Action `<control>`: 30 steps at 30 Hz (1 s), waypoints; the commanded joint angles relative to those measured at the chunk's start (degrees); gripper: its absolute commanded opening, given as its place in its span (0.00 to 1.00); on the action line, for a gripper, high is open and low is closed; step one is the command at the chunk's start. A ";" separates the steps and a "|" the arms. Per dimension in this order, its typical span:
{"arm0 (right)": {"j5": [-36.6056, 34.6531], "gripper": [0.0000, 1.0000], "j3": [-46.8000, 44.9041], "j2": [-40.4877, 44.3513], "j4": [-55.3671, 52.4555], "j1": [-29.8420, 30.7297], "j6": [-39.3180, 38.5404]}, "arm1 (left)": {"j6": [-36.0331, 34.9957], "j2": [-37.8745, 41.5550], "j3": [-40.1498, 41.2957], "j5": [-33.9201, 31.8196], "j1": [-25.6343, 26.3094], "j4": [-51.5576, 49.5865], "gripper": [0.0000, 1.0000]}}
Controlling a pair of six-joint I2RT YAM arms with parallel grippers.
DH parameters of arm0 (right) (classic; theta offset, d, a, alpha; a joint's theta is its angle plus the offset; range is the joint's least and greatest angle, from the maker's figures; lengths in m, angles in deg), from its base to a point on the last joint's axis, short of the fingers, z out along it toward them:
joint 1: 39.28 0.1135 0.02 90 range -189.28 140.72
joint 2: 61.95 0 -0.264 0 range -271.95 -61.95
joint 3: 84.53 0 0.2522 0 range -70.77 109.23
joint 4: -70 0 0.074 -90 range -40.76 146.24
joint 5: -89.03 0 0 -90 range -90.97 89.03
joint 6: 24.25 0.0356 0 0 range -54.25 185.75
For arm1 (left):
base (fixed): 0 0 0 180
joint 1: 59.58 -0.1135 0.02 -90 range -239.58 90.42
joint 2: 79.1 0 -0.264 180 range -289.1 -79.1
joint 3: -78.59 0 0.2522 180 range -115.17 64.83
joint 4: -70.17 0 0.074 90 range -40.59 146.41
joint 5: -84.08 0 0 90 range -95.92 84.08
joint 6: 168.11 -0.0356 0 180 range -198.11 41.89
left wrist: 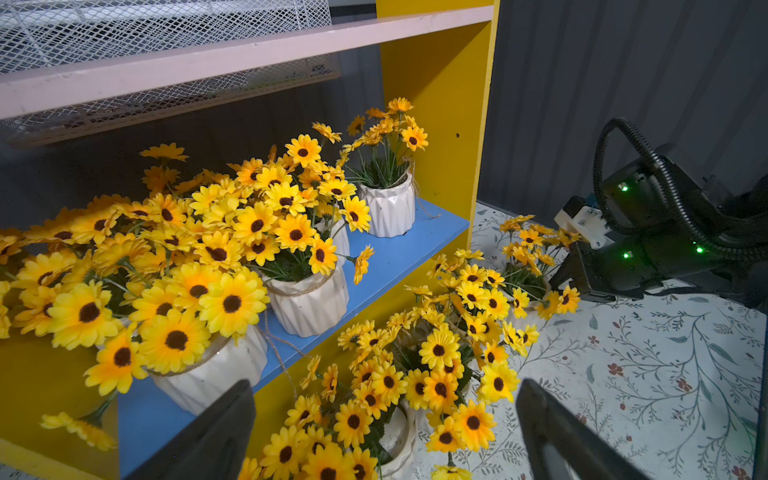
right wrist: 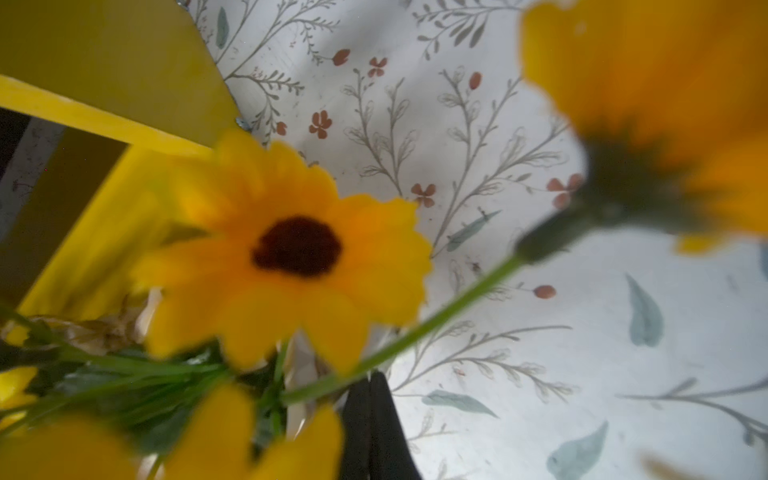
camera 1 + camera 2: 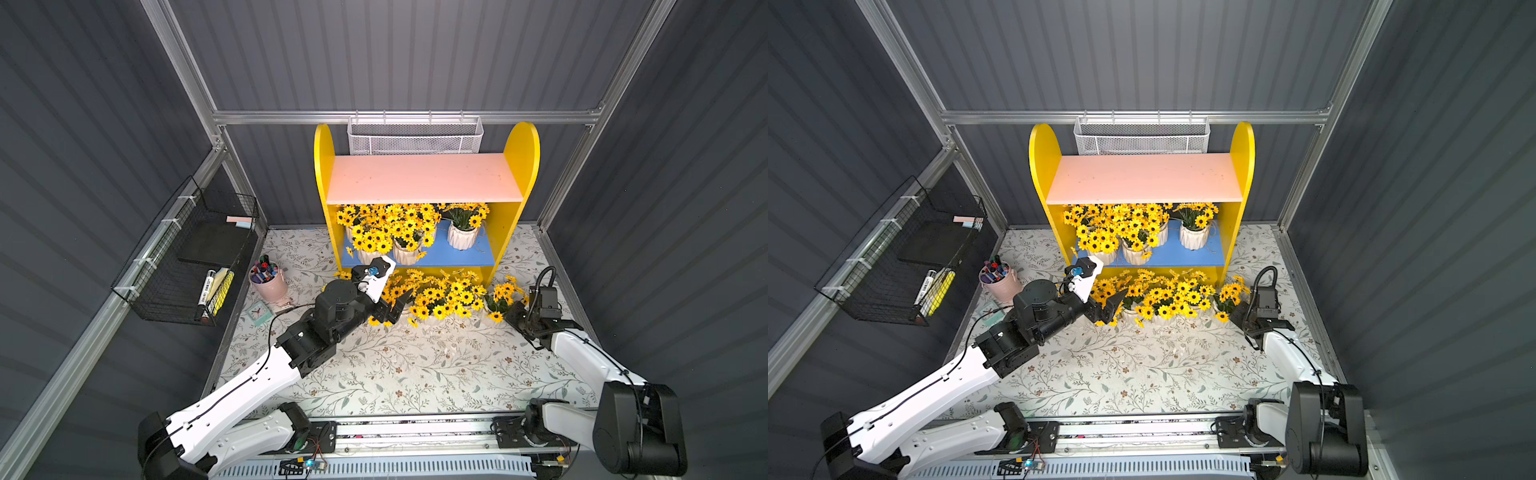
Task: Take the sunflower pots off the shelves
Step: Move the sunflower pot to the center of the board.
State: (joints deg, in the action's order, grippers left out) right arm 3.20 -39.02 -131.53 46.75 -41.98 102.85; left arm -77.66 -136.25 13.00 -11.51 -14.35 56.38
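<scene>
Top views, shelves (image 3: 521,158): set at the back of the flowered worktop (image 3: 415,365), under a white mesh basket (image 3: 415,139).
Top views, sunflower pots (image 3: 462,237): several are kept on the blue lower board, one standing apart from a crowded bunch. A further row of pots (image 3: 440,297) is laid out on the worktop just in front of the shelves.
Top views, left hand (image 3: 1111,305): held at one end of that row, spread wide, with nothing gripped.
Top views, right hand (image 3: 510,316): set low at the other end of the row, against the last pot's flowers. Its tips are hidden there.
Left wrist view, left hand (image 1: 386,386): both dark fingers (image 1: 216,436) are seen far apart, with worktop flowers beyond them and the blue board to one side.
Left wrist view, right hand (image 1: 582,270): seen beside the end pot (image 1: 525,274), touching its blooms.
Right wrist view, right hand (image 2: 370,424): closed, the two tips pressed together. The picture is filled by blurred blooms and stems, and whether a stem is pinched cannot be told.
</scene>
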 commanded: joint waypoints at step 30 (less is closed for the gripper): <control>4.94 0.57 6.71 24.74 -25.76 0.51 -8.24 | -3.90 0.63 -0.15 -10.26 0.23 -1.63 0.99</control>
State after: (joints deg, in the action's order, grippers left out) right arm 4.79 -33.99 -108.50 26.70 -41.94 95.16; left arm -80.24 -136.25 13.00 -19.55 -14.35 55.46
